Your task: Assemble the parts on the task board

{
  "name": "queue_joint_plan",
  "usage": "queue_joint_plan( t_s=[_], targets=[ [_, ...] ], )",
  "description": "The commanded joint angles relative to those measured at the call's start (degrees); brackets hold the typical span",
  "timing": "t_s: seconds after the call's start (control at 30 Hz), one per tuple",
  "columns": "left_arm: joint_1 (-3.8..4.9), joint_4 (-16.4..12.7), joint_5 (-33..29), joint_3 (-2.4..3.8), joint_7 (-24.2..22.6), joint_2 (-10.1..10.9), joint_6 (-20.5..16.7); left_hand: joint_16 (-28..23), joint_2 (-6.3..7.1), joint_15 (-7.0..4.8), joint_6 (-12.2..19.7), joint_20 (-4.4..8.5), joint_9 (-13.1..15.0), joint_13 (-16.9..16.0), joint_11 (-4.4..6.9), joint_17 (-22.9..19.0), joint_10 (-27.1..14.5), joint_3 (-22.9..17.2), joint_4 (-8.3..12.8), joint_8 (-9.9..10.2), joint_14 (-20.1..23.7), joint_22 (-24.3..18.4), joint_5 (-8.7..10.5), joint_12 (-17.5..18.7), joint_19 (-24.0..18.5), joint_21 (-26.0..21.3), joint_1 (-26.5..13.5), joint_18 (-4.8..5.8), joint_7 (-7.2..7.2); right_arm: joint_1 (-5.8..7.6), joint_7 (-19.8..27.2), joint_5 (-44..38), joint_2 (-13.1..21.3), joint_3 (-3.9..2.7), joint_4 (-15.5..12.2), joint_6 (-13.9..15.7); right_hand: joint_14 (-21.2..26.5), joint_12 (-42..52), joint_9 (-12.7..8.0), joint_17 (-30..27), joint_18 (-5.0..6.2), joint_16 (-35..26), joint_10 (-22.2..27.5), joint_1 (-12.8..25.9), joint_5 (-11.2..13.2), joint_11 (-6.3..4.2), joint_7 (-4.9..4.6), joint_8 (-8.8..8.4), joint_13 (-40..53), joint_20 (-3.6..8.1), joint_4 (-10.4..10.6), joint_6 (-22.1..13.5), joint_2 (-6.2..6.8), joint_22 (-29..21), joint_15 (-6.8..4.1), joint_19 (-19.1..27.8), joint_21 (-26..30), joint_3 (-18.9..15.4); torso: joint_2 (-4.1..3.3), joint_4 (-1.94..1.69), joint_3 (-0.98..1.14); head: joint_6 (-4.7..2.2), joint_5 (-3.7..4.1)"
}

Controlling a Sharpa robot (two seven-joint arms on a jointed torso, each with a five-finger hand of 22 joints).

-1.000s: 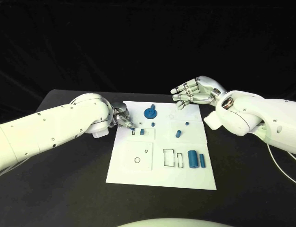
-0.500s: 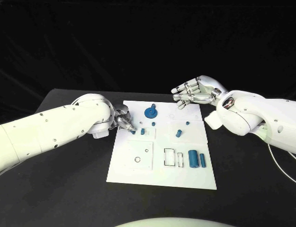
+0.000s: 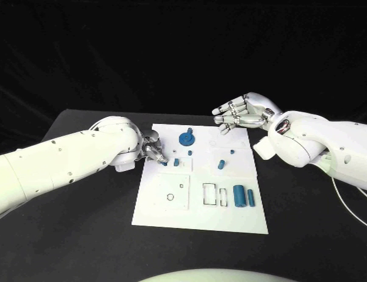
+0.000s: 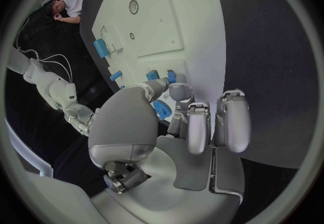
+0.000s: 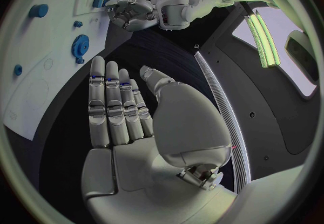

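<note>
Blue small plastic piece (image 3: 165,162) sits pinched in my left hand (image 3: 154,149) fingertips, at the white flat task board's (image 3: 202,218) left edge. My right hand (image 3: 244,113) hangs spread, holding nothing, above its far right corner.

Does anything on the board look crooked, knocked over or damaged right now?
Nothing stands out. The task board lies flat on the table, and the blue parts sit tidily on it. The left hand has its fingertips at a small blue part near the board's left edge; the right hand hovers open beyond the far corner.
</note>
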State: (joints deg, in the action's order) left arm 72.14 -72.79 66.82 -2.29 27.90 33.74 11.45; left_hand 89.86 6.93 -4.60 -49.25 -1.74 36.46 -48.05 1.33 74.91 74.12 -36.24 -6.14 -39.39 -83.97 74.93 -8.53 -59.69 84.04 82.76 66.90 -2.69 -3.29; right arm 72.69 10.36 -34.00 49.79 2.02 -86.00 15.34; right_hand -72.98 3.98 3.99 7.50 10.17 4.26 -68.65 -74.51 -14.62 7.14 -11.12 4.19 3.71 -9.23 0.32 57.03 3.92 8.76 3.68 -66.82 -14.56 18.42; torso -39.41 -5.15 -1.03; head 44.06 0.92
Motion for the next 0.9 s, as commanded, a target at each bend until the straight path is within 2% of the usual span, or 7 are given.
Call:
queue_joint_plan(
  t_s=[0.03, 0.23, 0.3, 0.33, 0.5, 0.63, 0.9],
  targets=[
    [-0.50, -0.4, 0.5, -0.28, 1.1, 0.0, 1.6, 0.1, -0.75, -0.12, -0.2, 0.23, 0.1, 0.1, 0.09, 15.1, 0.2, -8.3, 8.0, -0.3, -6.0, 6.9, -0.16, 0.1, 1.9, 0.1, 0.0, 0.42, 0.29, -0.04, 0.5, -0.1, 0.0, -0.01, -0.1, -0.5, 0.0, -0.2, -0.1, -0.1, 0.20, -0.4, 0.0, 0.4, 0.1, 0.32, -0.42, -0.28, -0.1, -0.27, -0.1, -0.1, -0.10, -0.1, 0.50, -0.2, 0.4, -0.1, 0.01, -0.06, -0.05, 0.13, 0.06],
    [-0.53, -0.6, 0.4, -0.28, 1.3, 0.2, 3.0, 0.1, -0.42, -0.20, -0.3, 0.32, 0.0, 0.3, 0.18, 15.1, 0.5, -8.7, 8.2, -0.5, -6.0, 7.1, -0.90, 0.3, 2.0, 0.3, -0.4, 0.46, 0.39, -0.04, 0.5, -0.1, 0.0, -0.01, -0.1, -0.5, 0.0, -0.2, -0.1, -0.1, 0.20, -0.4, 0.0, 0.4, 0.1, 0.32, -0.42, -0.28, -0.1, -0.27, -0.1, -0.1, -0.10, -0.1, 0.50, -0.2, 0.4, -0.1, 0.06, -0.05, -0.04, 0.24, 0.00],
    [-0.53, -0.7, 0.2, -0.28, 1.3, 0.3, 3.4, 0.1, 0.02, -0.28, -0.6, 0.43, 0.0, 0.5, 0.27, 15.1, 0.8, -8.9, 8.2, -0.7, -6.0, 7.2, -3.49, 0.5, 2.1, 0.4, -1.0, 0.50, 0.49, -0.04, 0.5, -0.1, 0.0, -0.01, -0.1, -0.6, 0.0, -0.2, -0.1, -0.1, 0.20, -0.4, 0.0, 0.4, 0.1, 0.32, -0.42, -0.28, -0.1, -0.27, -0.1, -0.1, -0.10, -0.1, 0.50, -0.2, 0.4, -0.1, 0.06, -0.07, -0.05, 0.26, 0.05],
    [-0.53, -0.7, 0.0, -0.28, 1.3, 0.3, 3.5, 0.1, 0.13, -0.30, -0.6, 0.45, 0.0, 0.6, 0.31, 15.1, 0.9, -8.9, 8.3, -0.7, -6.0, 7.3, -4.14, 0.5, 2.1, 0.4, -1.1, 0.51, 0.51, -0.04, 0.5, -0.1, 0.0, -0.01, -0.1, -0.6, 0.0, -0.2, -0.1, -0.1, 0.20, -0.4, 0.0, 0.4, 0.1, 0.32, -0.42, -0.28, -0.1, -0.27, -0.1, -0.1, -0.10, -0.1, 0.50, -0.2, 0.4, -0.1, 0.05, -0.05, -0.05, 0.28, 0.05],
    [-0.53, -0.8, -0.9, -0.27, 1.2, 0.1, 3.5, 0.1, 0.38, -0.36, -0.8, 0.53, 0.0, 0.7, 0.37, 15.1, 1.1, -8.8, 8.3, -0.9, -6.0, 7.5, -5.33, 0.6, 2.2, 0.5, -1.6, 0.55, 0.59, -0.04, 0.5, -0.1, 0.0, -0.01, -0.1, -0.6, 0.0, -0.2, -0.1, -0.1, 0.20, -0.4, 0.0, 0.4, 0.1, 0.32, -0.42, -0.28, -0.1, -0.27, -0.1, -0.1, -0.10, -0.1, 0.50, -0.2, 0.4, -0.1, 0.05, -0.04, -0.02, 0.31, 0.03],
    [-0.53, -0.6, -1.5, -0.27, 1.2, -0.5, 3.0, 0.1, 0.72, -0.48, -1.2, 0.63, 0.0, -0.1, 0.55, 15.1, 1.8, -8.4, 8.3, -1.2, -6.0, 7.8, -7.43, -0.1, 2.3, 0.8, -2.4, 0.63, 0.81, -0.04, 0.5, -0.1, 0.0, -0.01, -0.1, -0.6, 0.0, -0.2, -0.1, -0.1, 0.20, -0.4, 0.0, 0.4, 0.1, 0.32, -0.42, -0.28, -0.1, -0.27, -0.1, -0.1, -0.10, -0.1, 0.50, -0.2, 0.4, -0.1, 0.04, -0.05, 0.02, 0.34, 0.06],
    [-0.47, 0.5, -1.9, -0.27, 1.5, -1.9, 3.0, 0.1, 0.67, -0.74, -2.2, 0.80, 0.0, -1.0, 0.93, 15.1, 2.7, -6.9, 7.7, -1.7, -6.0, 8.2, -7.78, -0.9, 2.6, 1.2, -3.5, 0.74, 1.41, -0.04, 0.4, -0.1, 0.0, -0.01, -0.2, -0.5, 0.0, -0.2, -0.1, -0.1, 0.20, -0.4, 0.0, 0.4, 0.1, 0.32, -0.42, -0.28, -0.1, -0.27, -0.1, -0.1, -0.10, -0.1, 0.50, -0.2, 0.4, -0.1, 0.02, 0.06, 0.08, 0.34, 0.08]
  ],
)
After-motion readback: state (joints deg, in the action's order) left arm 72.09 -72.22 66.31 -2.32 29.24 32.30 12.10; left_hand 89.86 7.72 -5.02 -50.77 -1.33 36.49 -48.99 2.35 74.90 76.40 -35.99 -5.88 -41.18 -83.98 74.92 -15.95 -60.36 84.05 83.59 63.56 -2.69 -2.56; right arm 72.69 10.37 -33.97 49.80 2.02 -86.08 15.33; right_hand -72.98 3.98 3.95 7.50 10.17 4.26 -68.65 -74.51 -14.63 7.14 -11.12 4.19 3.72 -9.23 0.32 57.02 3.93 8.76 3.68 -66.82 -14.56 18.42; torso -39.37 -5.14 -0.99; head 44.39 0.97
